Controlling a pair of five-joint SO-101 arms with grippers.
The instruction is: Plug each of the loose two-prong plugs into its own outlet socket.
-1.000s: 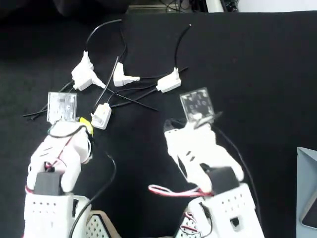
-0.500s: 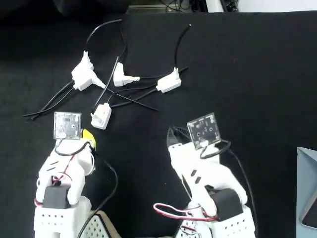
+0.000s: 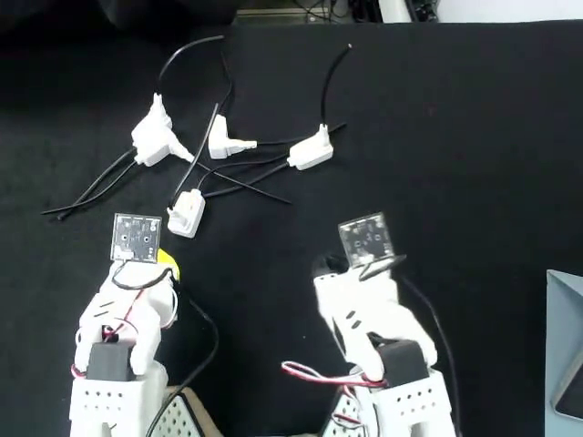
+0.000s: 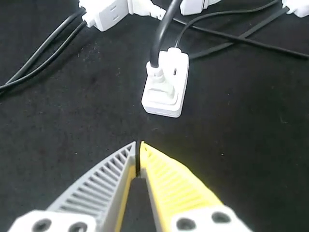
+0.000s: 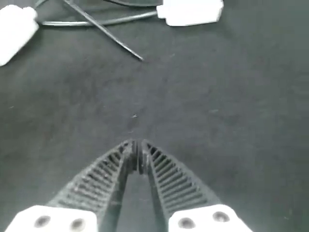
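Note:
Several white outlet sockets with black cords lie at the far left of the black table. The nearest socket (image 3: 187,214) (image 4: 165,87) has a two-prong plug seated in it. Beyond it lie a wider socket (image 3: 152,137) (image 4: 104,12), a white plug piece (image 3: 228,144) and another socket (image 3: 311,150) (image 5: 190,12). My left gripper (image 3: 164,261) (image 4: 139,147), with one grey and one yellow finger, is shut on nothing, just short of the nearest socket. My right gripper (image 3: 323,266) (image 5: 136,145), with black fingers, is shut on nothing over bare cloth, well short of the sockets.
Black cords (image 3: 246,177) cross between the sockets and trail off to the left (image 3: 86,193). A grey object (image 3: 565,346) stands at the right edge. The right half of the table (image 3: 455,137) is bare black cloth.
Both arms have moved down toward the table. The sockets and cords have not moved.

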